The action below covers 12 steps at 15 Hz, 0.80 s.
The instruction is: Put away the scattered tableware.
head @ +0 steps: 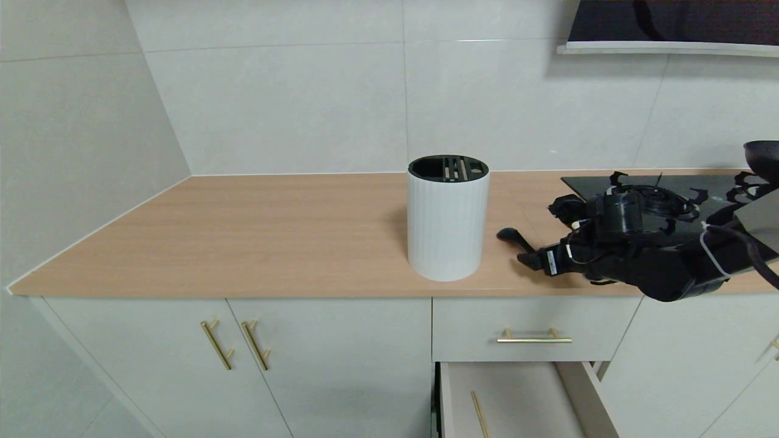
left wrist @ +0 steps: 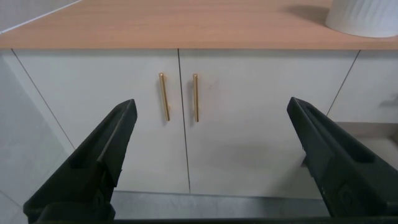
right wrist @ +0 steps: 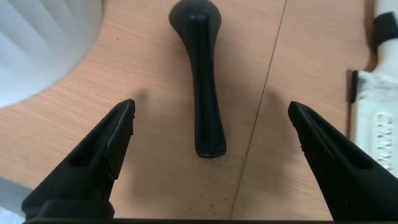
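Observation:
A black utensil (head: 515, 238) lies flat on the wooden counter just right of the white ribbed holder (head: 448, 225) with a black slotted top. My right gripper (head: 541, 236) hovers low over the utensil's near end. In the right wrist view the black utensil (right wrist: 204, 81) lies between the open fingers of my right gripper (right wrist: 211, 112), untouched, with the holder (right wrist: 43, 43) beside it. My left gripper (left wrist: 211, 109) is open and holds nothing, down in front of the cabinet doors (left wrist: 180, 112), below the counter edge.
A black cooktop (head: 645, 188) with pan supports sits at the counter's right, behind my right arm. A white object (right wrist: 379, 93) lies near the utensil. Below the counter a drawer (head: 517, 401) stands pulled open. Bare counter (head: 274, 231) stretches left of the holder.

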{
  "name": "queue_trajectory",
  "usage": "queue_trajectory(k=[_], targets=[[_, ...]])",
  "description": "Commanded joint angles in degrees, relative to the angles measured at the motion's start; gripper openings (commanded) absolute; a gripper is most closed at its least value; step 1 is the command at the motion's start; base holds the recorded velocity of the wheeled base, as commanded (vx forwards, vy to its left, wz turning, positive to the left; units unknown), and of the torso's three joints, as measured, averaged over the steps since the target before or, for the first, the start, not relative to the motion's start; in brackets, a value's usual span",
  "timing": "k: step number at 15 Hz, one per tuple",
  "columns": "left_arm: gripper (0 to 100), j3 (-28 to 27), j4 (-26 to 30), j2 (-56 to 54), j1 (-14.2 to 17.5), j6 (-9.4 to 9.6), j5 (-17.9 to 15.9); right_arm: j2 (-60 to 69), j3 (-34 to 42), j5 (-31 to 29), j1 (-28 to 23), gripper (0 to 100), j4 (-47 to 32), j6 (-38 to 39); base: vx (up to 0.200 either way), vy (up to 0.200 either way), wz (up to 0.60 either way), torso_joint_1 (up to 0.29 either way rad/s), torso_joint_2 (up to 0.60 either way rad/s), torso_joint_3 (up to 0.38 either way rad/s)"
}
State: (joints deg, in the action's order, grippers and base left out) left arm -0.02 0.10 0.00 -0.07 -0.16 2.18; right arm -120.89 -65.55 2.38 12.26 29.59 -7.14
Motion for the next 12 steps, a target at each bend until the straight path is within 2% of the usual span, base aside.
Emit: queue_trajectory(k=[1,7,8,12], targets=[[100,0.0,0.0,0.1,0.0,-0.02,0.0,-1.5,-0.8,0.0,0.0,100,0.0,0.1,0.0,0.0,0.0,0.0,0.0,0.0],[100,-0.1,0.0,0.1,0.0,-0.02,0.0,-3.3,-2.0,0.3,-0.3,100,0.1,0.2,0.0,0.0,0.0,0.0,0.0,0.0],[100,-0.1,0.0,0.1,0.0,-0.02,0.0,-3.3,-2.1,0.3,-0.5,0,0.1,0.3,0.0,0.0,0.0,0.0,0.0,0.0],[100,-0.1,0.0,0.1,0.0,-0.02,0.0,-3.7,-2.1,0.5,-0.5,0,0.1,0.4,0.0,0.0,0.0,0.0,0.0,0.0]])
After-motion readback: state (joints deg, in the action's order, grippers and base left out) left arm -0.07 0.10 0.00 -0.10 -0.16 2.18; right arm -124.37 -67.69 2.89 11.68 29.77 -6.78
